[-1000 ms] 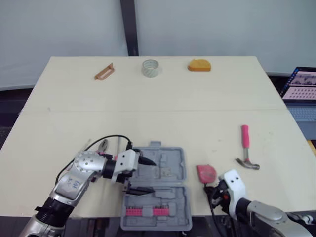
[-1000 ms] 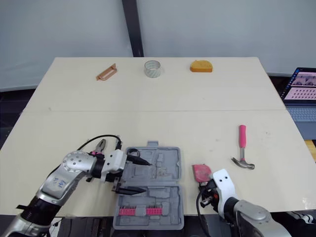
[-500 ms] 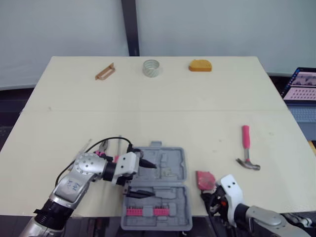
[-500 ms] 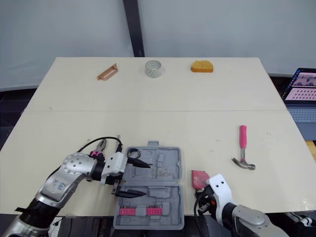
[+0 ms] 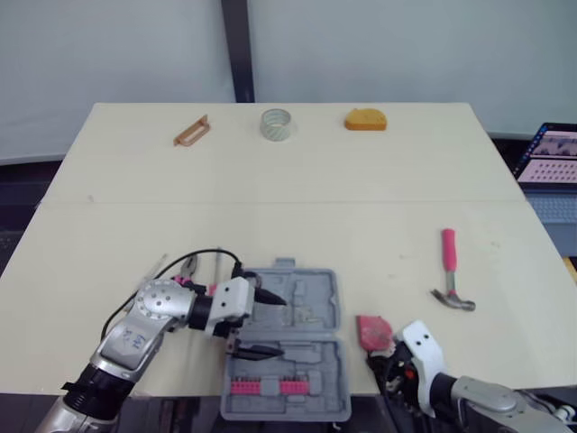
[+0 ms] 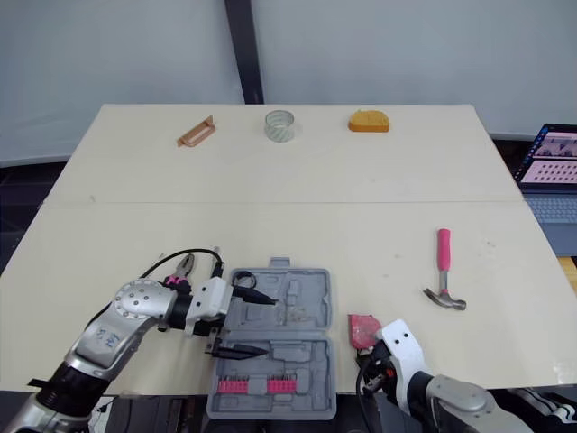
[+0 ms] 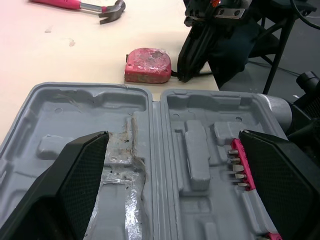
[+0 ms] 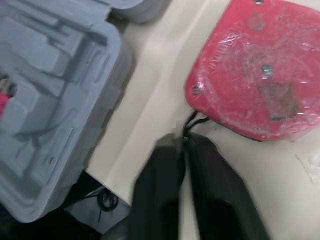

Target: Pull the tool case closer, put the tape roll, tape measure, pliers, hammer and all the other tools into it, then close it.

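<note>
1. While its fingers stand apart, the left gripper (image 5: 278, 325) hangs over the open tool case (image 5: 306, 298) at the tabletop's near edge, with the pliers (image 5: 187, 265) just left of the case.
2. The tape roll (image 5: 276, 124) sits at the far edge.
3. The right gripper (image 8: 184, 142) has its fingers pinched together on the cord of the red tape measure (image 5: 373, 330); the lettering on the tape measure is unreadable.
4. The hammer (image 5: 451, 271) lies near the right edge.

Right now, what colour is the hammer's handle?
Pink; the hammer handle shows best in the left eye view.
</note>
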Available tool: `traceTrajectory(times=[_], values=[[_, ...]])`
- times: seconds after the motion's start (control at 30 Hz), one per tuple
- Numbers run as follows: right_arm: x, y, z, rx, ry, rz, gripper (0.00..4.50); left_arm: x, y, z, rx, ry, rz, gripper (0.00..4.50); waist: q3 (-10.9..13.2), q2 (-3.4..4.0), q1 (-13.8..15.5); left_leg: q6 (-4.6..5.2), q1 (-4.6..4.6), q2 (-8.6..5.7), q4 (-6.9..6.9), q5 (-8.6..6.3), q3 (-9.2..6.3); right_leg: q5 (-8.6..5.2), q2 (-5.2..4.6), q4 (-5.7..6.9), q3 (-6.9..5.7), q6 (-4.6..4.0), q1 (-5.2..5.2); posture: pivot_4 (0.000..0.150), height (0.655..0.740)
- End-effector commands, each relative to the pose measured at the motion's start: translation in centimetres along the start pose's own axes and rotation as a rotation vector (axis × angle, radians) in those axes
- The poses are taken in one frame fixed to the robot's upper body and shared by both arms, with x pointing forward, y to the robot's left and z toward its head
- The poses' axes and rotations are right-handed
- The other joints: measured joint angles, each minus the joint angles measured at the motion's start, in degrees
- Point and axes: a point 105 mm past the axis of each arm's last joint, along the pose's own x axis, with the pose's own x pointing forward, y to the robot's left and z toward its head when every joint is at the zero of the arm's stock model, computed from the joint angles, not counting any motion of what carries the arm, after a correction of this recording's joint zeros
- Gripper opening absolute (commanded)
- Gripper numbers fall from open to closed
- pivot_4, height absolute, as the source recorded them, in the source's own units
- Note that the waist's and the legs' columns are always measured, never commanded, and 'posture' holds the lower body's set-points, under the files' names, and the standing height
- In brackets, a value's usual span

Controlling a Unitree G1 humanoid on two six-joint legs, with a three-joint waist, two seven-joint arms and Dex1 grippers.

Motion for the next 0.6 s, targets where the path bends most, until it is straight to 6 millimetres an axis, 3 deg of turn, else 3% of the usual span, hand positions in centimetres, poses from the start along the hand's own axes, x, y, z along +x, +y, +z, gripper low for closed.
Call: traceTrajectory(times=[0.03,0.17,0.27,0.37,0.5,0.6], values=[[-1.3,-0.3,1.3,-0.041,-0.018,0.034,2.47,0.1,0.0,0.9,0.055,-0.023,0.002,4.5,0.0,0.0,0.04,0.0,0.0,0.0,0.01,0.0,0.0,0.0,0.0,0.01,0.0,0.0,0.0,0.15,0.74],[-3.4,0.2,2.5,-0.184,-0.004,0.158,4.44,0.2,0.2,1.1,0.08,-0.035,0.023,4.5,0.01,0.0,0.06,0.0,-0.01,0.0,0.02,0.0,0.0,0.0,0.0,-0.01,0.0,0.0,0.0,0.15,0.74],[-4.8,0.5,4.8,-0.382,-0.094,0.317,4.44,0.3,0.2,1.3,0.164,-0.037,0.038,4.5,0.02,-0.02,0.07,0.0,-0.01,0.0,0.03,0.0,0.0,0.0,0.0,-0.05,-0.01,0.0,0.03,0.15,0.74],[-4.9,-0.8,5.6,-0.547,-0.116,0.38,4.44,0.4,0.0,1.1,0.23,-0.022,0.035,4.5,0.0,-0.08,-0.02,0.0,0.03,0.0,0.02,0.0,0.01,0.0,0.0,-0.08,-0.02,0.0,0.09,0.15,0.74],[-3.6,-3.9,5.5,-0.777,-0.057,0.406,4.44,0.6,-0.1,1.3,0.241,-0.051,0.051,4.5,0.01,-0.09,-0.13,0.0,0.03,-0.01,0.03,0.0,0.01,0.01,0.0,-0.09,-0.03,0.01,0.09,0.15,0.74],[-2.4,-6.1,5.5,-0.854,-0.017,0.413,4.44,0.8,-0.1,1.4,0.247,-0.056,0.054,4.5,0.01,-0.08,-0.16,0.01,0.02,-0.02,0.08,0.01,0.01,0.01,0.0,-0.07,-0.03,0.01,0.09,0.15,0.74]])
